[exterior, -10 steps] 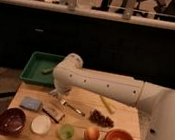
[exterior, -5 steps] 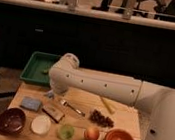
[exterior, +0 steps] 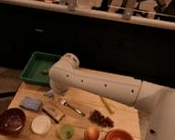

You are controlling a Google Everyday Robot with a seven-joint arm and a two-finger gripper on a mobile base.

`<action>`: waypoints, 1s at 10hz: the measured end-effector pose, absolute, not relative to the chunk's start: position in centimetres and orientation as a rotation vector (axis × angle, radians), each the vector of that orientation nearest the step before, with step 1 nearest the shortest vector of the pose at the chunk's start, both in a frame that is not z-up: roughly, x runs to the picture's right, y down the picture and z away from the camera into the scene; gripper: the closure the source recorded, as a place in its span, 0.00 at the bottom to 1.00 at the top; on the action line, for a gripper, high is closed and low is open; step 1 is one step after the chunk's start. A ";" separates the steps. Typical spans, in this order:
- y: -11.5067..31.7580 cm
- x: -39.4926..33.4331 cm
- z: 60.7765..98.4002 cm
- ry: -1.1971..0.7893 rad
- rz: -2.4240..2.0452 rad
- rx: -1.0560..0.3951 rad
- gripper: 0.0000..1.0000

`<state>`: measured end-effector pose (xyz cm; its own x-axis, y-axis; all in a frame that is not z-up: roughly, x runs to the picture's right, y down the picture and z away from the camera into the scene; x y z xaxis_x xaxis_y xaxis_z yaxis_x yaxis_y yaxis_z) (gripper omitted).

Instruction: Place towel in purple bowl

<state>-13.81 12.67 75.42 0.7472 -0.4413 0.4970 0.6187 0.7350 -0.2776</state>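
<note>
ARM IN MOTION: My claw [exterior: 52,89], jaws pressed together, hangs low over the back-left of the wooden table [exterior: 123,115], tucked beneath my white forearm. The pale blue-grey shape at its end is my own gripper fingers, held above the table. I cannot tell whether any cloth is pinched between them. Over the past second my arm has crept slightly leftward, while everything on the table has stayed put. The purple bowl [exterior: 11,121] waits at the front-left corner beside the white bowl [exterior: 40,125]. By my reading the shut claw is moving above the table and the carry has not begun.
</note>
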 end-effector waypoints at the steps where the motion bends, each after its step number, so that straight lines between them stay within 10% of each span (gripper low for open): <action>1: 12.6 -14.0 75.5 -0.435 -0.612 -0.449 1.00; 10: 13.3 -27.2 73.7 -0.682 -0.776 -0.567 1.00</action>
